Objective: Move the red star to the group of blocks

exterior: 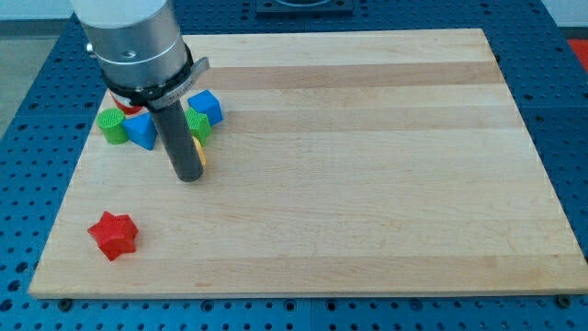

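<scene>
The red star (113, 234) lies near the board's bottom left corner, alone. The group of blocks sits at the upper left: a green block (112, 126), a blue block (141, 130), a blue cube (207, 106), a green block (197, 125), a sliver of a yellow block (198, 153) and a bit of a red block (126, 106), partly hidden by the arm. My tip (188, 175) rests on the board just below the group, touching or next to the yellow block, up and to the right of the red star.
The wooden board (367, 165) lies on a blue perforated table (28, 138). The arm's grey cylinder (133, 41) covers the group's upper part.
</scene>
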`<action>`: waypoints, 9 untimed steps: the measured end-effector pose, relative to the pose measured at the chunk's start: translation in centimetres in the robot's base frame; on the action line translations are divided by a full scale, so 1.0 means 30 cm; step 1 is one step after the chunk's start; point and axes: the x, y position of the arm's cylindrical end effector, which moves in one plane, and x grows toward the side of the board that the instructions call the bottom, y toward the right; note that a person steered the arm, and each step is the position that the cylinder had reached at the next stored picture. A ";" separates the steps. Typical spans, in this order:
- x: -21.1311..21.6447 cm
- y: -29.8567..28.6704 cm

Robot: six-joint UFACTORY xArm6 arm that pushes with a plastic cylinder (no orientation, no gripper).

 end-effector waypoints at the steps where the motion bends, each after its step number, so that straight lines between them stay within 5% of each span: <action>1: -0.025 0.000; 3: -0.071 -0.012; 4: 0.070 0.052; 6: 0.415 -0.165; 9: 0.372 -0.202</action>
